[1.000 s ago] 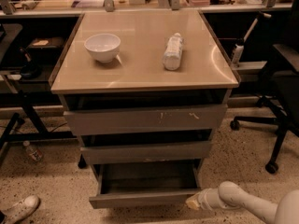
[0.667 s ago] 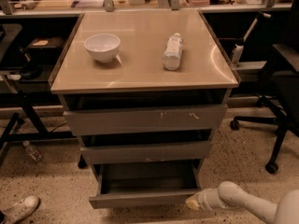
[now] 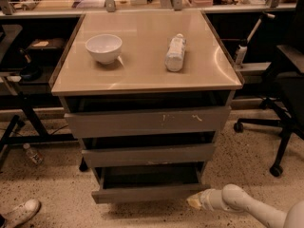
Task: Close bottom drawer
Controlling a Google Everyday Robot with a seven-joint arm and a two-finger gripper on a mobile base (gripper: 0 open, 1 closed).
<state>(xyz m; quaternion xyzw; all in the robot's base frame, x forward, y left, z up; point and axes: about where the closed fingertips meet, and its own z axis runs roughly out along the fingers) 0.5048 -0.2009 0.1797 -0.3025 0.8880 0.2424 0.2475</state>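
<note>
Speckled floor (image 3: 57,194) lies under the end effector (image 3: 194,201), grip state impossible to tell, its tip just beside the right front corner of the pulled-out bottom drawer (image 3: 147,194), below a worktop (image 3: 142,68) carrying a bowl (image 3: 103,47) and a lying bottle (image 3: 175,52).

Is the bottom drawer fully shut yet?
No: the bottom drawer sticks out, its tray open to view, with the gripper by its right front corner.
</note>
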